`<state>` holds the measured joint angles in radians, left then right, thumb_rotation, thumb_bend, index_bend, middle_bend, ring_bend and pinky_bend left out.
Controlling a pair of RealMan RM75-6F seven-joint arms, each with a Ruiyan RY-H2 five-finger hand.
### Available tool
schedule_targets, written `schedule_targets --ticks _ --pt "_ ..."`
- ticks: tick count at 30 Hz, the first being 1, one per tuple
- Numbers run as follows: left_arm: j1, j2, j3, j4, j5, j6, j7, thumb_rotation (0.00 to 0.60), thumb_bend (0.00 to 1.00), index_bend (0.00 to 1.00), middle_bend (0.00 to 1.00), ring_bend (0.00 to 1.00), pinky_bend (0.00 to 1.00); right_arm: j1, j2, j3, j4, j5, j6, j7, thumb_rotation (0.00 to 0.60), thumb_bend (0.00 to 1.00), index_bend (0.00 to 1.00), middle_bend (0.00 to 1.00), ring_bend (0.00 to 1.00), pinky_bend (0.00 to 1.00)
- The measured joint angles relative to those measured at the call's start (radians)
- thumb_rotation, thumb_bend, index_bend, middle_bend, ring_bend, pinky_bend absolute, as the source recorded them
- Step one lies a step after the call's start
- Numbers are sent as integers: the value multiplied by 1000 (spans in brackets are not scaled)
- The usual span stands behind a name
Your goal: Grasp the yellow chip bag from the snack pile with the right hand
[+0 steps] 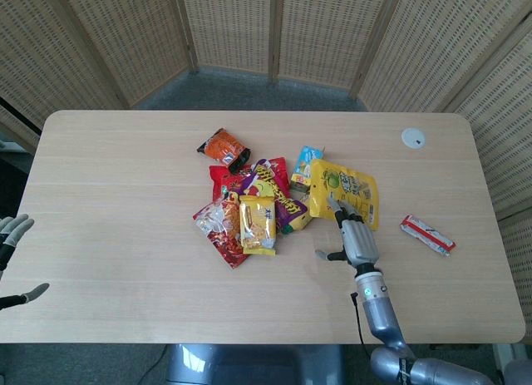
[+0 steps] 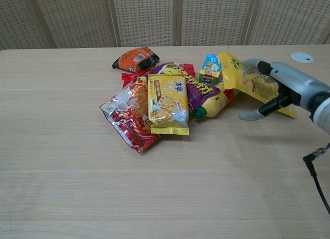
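The big yellow chip bag (image 1: 347,189) (image 2: 242,74) lies at the right side of the snack pile, its left edge propped on the other snacks. My right hand (image 1: 355,238) (image 2: 286,88) is at the bag's near edge. Its fingers (image 1: 341,209) reach over the bag's lower part and its thumb (image 2: 251,115) sticks out to the left over the table. The fingers are spread and nothing is gripped. My left hand (image 1: 12,234) shows only at the left edge of the head view, fingers apart and holding nothing.
The pile also holds a small yellow cracker pack (image 1: 258,224) (image 2: 167,101), a red bag (image 1: 218,231), an orange bag (image 1: 224,147), a purple bag (image 2: 198,88), a yellow bottle (image 2: 213,105) and a small carton (image 2: 211,68). A red-white wrapper (image 1: 427,234) and a white disc (image 1: 413,137) lie to the right.
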<state>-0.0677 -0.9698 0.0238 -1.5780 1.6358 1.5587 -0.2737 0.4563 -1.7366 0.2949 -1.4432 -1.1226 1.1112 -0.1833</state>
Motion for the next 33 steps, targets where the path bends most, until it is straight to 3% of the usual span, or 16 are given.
schedule_targets --ticks 13,27,29,31,33 --pt "-2 -2 -8 7 -20 -12 -2 600 0 41 0 0 0 147 -166 128 383 122 -60 28 600 0 0 0 0 0" --pt "3 4 -14 8 -30 -4 -17 600 0 41 0 0 0 250 -312 188 623 200 -81 27 600 0 0 0 0 3" --pt "5 6 -15 7 -30 1 -20 600 0 41 0 0 0 260 -329 186 662 189 -78 45 600 0 0 0 0 89" --pt "8 9 -17 7 -32 8 -24 600 0 41 0 0 0 269 -345 185 705 175 -72 69 600 28 0 0 9 271" --pt "9 10 -19 7 -35 9 -27 600 0 41 0 0 0 276 -359 183 743 160 -61 93 600 102 5 18 117 413"
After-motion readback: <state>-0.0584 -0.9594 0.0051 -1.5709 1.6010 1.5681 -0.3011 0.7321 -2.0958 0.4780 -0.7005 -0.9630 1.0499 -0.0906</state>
